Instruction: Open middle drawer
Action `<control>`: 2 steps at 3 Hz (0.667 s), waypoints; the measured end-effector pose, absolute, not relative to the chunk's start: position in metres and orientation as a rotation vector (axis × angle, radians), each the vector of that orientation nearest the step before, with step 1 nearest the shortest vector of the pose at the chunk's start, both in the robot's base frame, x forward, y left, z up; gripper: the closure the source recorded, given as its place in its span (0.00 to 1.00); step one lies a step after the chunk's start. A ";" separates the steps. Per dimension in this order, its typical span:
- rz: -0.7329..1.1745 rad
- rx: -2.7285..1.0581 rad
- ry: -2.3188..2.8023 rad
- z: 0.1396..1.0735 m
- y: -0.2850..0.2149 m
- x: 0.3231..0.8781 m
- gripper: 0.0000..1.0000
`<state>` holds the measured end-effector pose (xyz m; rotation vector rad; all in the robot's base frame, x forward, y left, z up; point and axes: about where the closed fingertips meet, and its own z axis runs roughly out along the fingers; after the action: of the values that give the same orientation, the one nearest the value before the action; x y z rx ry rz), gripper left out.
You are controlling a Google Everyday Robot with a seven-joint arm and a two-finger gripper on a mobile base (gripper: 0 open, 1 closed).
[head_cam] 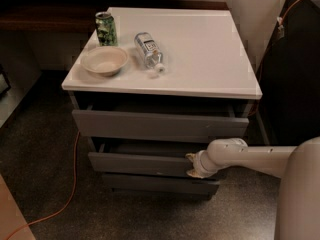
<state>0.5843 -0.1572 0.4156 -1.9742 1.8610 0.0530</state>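
The white-topped cabinet (200, 49) has three grey handle-less fronts. The middle drawer (140, 163) is the second front; it stands partly pulled out, with a dark gap above it showing its inside. My gripper (192, 165) is at the right end of that front, pressed against it, with the white arm (250, 156) reaching in from the right. The taller top front (160, 125) is also out a little. The bottom front (160, 184) sits further back.
On the cabinet top stand a green can (106, 29), a white bowl (105, 60) and a plastic bottle (149, 50) lying on its side. An orange cable (70, 194) runs over the floor at the left. A dark cabinet (295, 84) stands at the right.
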 end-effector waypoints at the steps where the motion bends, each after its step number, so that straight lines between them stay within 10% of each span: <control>1: 0.065 -1.975 1.873 0.417 -0.156 0.570 0.91; 2: 0.082 -1.961 1.900 0.417 -0.154 0.548 1.00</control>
<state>0.5475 -0.1536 0.4165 -1.9614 1.9000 0.0822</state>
